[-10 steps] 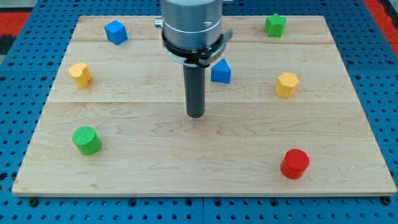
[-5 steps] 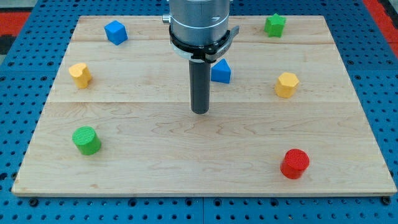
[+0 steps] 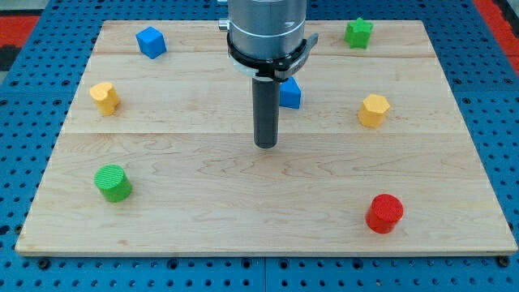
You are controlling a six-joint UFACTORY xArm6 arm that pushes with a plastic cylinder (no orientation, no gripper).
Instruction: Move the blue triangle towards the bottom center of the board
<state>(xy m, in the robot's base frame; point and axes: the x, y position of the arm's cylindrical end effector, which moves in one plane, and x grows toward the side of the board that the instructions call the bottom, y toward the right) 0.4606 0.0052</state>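
Observation:
The blue triangle (image 3: 291, 94) sits on the wooden board (image 3: 203, 219) a little above the middle, partly hidden behind my rod and its grey mount. My tip (image 3: 266, 145) rests on the board near the centre, below and slightly left of the blue triangle, a short gap away from it.
A blue cube (image 3: 151, 41) is at top left and a green block (image 3: 358, 32) at top right. A yellow block (image 3: 105, 97) is at left, a yellow hexagonal block (image 3: 373, 110) at right. A green cylinder (image 3: 112, 182) is at lower left, a red cylinder (image 3: 383, 213) at lower right.
My tip has slid a little to the right and slightly up, closer under the blue triangle. No block has moved.

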